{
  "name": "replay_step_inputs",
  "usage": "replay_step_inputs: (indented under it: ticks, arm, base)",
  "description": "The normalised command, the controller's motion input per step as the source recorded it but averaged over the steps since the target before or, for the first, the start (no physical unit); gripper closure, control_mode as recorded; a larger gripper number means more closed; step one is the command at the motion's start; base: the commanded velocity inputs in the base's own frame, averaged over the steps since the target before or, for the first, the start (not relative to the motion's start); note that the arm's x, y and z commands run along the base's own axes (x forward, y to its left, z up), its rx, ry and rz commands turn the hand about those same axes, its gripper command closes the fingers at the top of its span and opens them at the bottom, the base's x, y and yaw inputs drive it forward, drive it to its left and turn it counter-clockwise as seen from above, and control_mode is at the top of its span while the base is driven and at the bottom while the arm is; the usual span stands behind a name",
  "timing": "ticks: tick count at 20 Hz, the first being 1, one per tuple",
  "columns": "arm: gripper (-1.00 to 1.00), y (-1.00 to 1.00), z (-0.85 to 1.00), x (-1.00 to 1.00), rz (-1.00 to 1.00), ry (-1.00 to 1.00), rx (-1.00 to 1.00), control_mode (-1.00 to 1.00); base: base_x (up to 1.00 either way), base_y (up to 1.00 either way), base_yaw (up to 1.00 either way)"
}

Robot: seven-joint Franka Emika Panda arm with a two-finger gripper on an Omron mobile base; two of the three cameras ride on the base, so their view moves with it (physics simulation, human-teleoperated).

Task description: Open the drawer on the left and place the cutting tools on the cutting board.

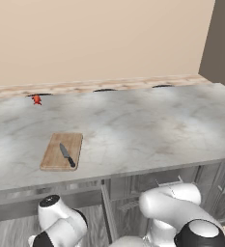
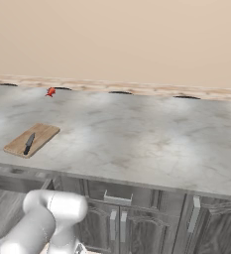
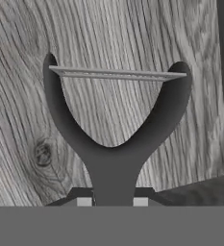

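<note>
In the hand view my gripper (image 3: 112, 202) is shut on the stem of a dark Y-shaped tool, the peeler (image 3: 114, 158), which has a thin silver bar across its two prongs. Grey wood grain lies behind it. The drawer (image 1: 106, 212) stands pulled out under the counter's left part, and my arm bends down over it. On the counter the light-brown cutting board (image 1: 53, 154) (image 2: 40, 134) carries the knife (image 1: 67, 155) (image 2: 28, 143), black handle toward the front edge.
A tiny red object (image 1: 36, 100) (image 2: 50, 92) sits by the back wall. Under the counter to the right are a narrower drawer (image 2: 118, 198) and cabinet doors with silver handles (image 2: 194, 214). The marble counter (image 1: 147, 125) spreads wide to the right of the board.
</note>
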Motion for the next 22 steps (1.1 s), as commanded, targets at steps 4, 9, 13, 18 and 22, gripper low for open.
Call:
replay_step_inputs:
  ticks: [4, 9, 13, 18, 22]
  arm:
    - [1.0, -0.4, 1.0, 0.57, 0.0, 0.06, 0.0, -1.0]
    - [1.0, -0.28, 1.0, 0.87, 0.0, 0.02, 0.0, -1.0]
    - [1.0, -0.26, 1.0, 1.0, 0.0, 0.0, 0.0, -1.0]
    - [1.0, -0.21, 1.0, 1.0, 0.0, 0.0, 0.0, -1.0]
    - [1.0, -0.15, 0.68, 1.0, 0.0, -0.01, -0.07, -1.0]
  base:
    - [0.0, 0.0, 0.0]
    - [0.0, 0.0, 0.0]
    - [0.0, 0.0, 0.0]
    - [0.0, 0.0, 0.0]
    - [0.0, 0.0, 0.0]
